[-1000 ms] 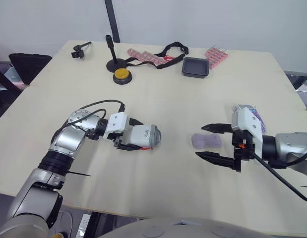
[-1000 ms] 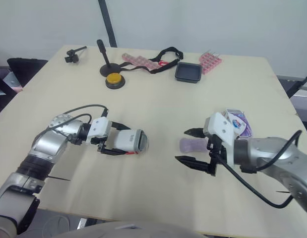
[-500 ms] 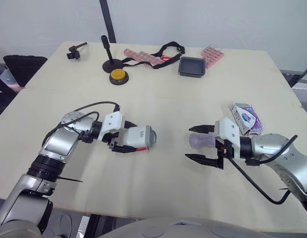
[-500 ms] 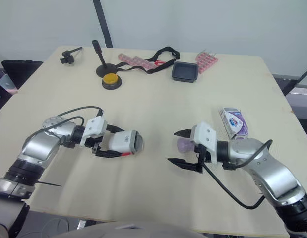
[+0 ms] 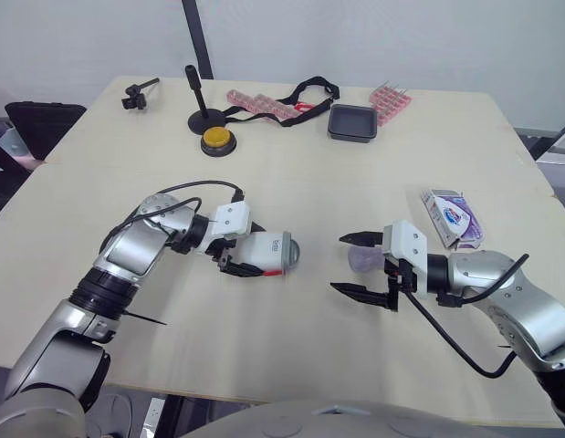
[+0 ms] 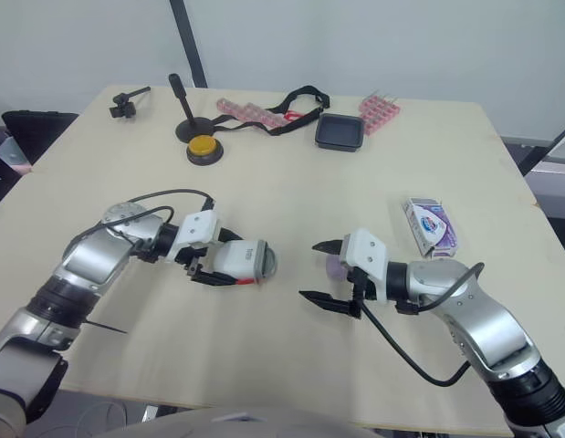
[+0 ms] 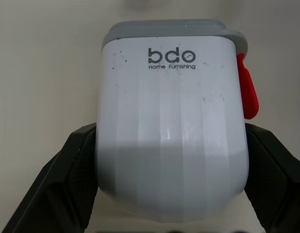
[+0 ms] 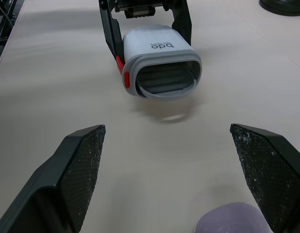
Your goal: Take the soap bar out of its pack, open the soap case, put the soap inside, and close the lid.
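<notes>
My left gripper [image 5: 248, 258] is shut on the white soap case [image 5: 269, 253], which has a grey rim and a red latch. It holds the case on its side just above the table. The case's open mouth [image 8: 164, 77] faces my right gripper [image 5: 338, 264]. That gripper is open wide, its black fingers [image 8: 82, 165] pointing at the case. The lilac soap bar [image 5: 364, 261] lies on the table between those fingers, close to the palm, and neither finger touches it. The white and purple soap pack [image 5: 453, 217] lies behind the right arm.
Along the far side of the table [image 5: 291, 182] are a black tray [image 5: 352, 121], a yellow button [image 5: 217, 140], a black stand [image 5: 200, 100], pink packs [image 5: 264, 102] with a black strap, and a small black clamp [image 5: 136, 94]. The near edge runs just below both arms.
The left gripper has carried the case a little to the right, toward the right gripper. The right gripper has crept left, staying open around the soap. The camera shifted early on.
</notes>
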`<state>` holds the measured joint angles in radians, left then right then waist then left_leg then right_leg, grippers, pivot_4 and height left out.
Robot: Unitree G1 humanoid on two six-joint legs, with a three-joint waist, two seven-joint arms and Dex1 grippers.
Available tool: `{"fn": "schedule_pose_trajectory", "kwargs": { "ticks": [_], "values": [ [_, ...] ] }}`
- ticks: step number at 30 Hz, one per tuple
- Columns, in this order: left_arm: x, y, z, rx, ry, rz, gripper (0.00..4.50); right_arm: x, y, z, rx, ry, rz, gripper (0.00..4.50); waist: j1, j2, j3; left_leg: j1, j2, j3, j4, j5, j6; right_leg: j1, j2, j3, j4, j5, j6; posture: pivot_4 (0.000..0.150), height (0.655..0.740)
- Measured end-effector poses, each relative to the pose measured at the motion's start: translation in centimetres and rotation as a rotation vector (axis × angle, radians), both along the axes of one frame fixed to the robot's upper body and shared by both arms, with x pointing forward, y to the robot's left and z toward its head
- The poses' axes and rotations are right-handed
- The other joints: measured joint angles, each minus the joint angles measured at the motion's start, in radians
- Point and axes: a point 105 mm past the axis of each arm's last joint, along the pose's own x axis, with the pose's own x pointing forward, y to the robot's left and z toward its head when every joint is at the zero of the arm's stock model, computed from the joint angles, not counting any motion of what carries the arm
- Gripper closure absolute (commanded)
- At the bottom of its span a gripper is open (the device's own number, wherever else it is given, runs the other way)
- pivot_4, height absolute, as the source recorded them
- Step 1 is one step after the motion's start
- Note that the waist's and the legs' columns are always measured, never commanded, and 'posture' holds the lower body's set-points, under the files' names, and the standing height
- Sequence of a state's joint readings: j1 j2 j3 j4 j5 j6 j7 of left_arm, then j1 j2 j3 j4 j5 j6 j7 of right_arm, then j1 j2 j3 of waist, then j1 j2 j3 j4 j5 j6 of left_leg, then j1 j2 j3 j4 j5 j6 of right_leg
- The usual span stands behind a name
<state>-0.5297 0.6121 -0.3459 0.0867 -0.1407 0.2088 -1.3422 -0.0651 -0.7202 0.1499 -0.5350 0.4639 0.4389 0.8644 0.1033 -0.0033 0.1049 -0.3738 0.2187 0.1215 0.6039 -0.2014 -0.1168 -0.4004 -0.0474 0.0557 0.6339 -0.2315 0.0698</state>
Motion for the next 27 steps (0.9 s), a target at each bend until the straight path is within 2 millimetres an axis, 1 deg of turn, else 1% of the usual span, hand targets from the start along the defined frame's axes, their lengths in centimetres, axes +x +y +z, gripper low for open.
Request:
{"fn": "schedule_pose_trajectory", "kwargs": {
  "ticks": [3,6,9,11,16,18,22,27],
  "values": [
    [0.2,-0.9,-0.5,0.016,0.001,-0.011,1.02,0.0,0.0,0.0,0.0,-0.002,-0.001,0.05,0.001,0.0,0.0,0.0,0.0,0.0,0.0,0.0,0.0,0.0,0.0,0.0,0.0,0.0,0.0,0.15,0.7395],
    [0.3,-2.0,-0.5,0.039,0.0,-0.052,1.02,0.0,0.0,0.0,-0.004,-0.003,-0.004,0.05,0.003,0.0,0.0,0.0,0.0,0.0,0.0,0.0,0.0,0.0,0.0,0.0,0.0,0.0,0.0,0.15,0.7395],
    [0.9,-3.5,0.3,0.094,-0.018,-0.092,1.02,0.2,0.0,-0.1,-0.008,-0.009,-0.01,0.05,0.005,0.0,0.0,0.0,0.0,0.0,0.001,0.0,0.0,0.0,0.0,0.0,0.0,0.0,0.0,0.15,0.7395],
    [1.3,-4.0,1.1,0.11,-0.043,-0.106,1.02,0.3,0.1,-0.1,-0.011,-0.017,-0.017,0.05,0.001,0.0,0.0,-0.001,0.0,0.0,0.0,0.0,0.0,0.001,0.0,0.001,0.0,0.0,0.0,0.15,0.7395],
    [1.4,-3.2,0.5,0.153,-0.038,-0.099,1.02,0.4,0.0,-0.7,-0.012,-0.008,-0.037,0.05,-0.009,0.0,0.0,-0.001,0.0,0.001,-0.004,0.0,-0.001,0.002,0.001,0.001,-0.002,0.0,0.0,0.15,0.7395],
    [1.4,-3.2,0.4,0.157,-0.031,-0.097,1.02,0.3,0.0,-1.0,-0.014,-0.004,-0.043,0.05,-0.007,0.0,0.0,0.0,0.0,0.001,-0.004,0.0,-0.001,0.002,0.0,0.001,-0.002,0.0,0.0,0.15,0.7395],
    [1.0,-4.0,-0.3,0.178,-0.014,-0.118,1.02,0.3,0.1,-1.0,-0.01,-0.015,-0.044,0.05,-0.001,0.0,0.0,0.0,-0.001,0.001,-0.003,0.0,0.0,0.002,0.0,0.001,-0.002,0.0,0.0,0.15,0.7395],
    [0.7,-3.3,-0.4,0.222,-0.012,-0.127,1.02,0.2,0.4,-1.2,-0.007,-0.013,-0.041,0.05,-0.007,0.0,0.0,0.0,0.0,0.001,-0.004,0.0,-0.001,0.002,0.0,0.001,-0.002,0.0,0.0,0.15,0.7395]
  ]
}}
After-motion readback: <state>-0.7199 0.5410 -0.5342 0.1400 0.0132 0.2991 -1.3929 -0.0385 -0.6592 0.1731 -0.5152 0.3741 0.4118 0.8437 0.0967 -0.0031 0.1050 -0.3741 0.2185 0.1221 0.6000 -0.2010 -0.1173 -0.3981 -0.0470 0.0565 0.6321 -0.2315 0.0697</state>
